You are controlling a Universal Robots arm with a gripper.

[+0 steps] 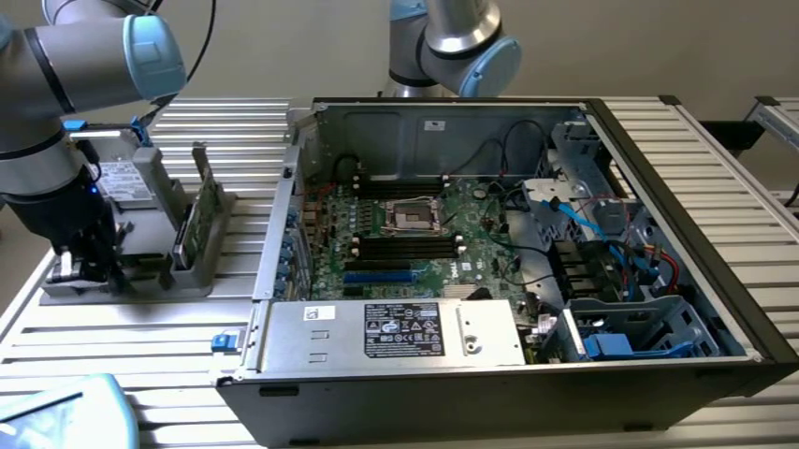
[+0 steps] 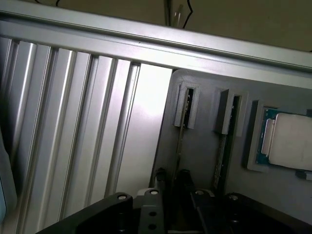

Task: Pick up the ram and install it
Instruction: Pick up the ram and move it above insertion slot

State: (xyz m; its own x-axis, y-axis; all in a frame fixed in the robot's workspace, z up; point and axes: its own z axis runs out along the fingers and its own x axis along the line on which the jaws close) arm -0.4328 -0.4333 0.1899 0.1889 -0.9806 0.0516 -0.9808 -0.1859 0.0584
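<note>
Closest to the wrist camera, the gripper [image 2: 172,176] sits low over a grey holder [image 2: 204,165], astride the near end of the ram [image 2: 179,146] — a thin stick standing on edge in its slot. The claw is not yet clamped on it. A second stick [image 2: 221,156] stands in the next slot, beside a silver processor chip [image 2: 290,141]. An open computer case [image 1: 500,407] lies well apart, toward the exterior view's right.

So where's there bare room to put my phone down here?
The ribbed table is bare just in front of the grey holder, and along the exterior view's right of the computer case. Inside the case and at the holder it is crowded.
</note>
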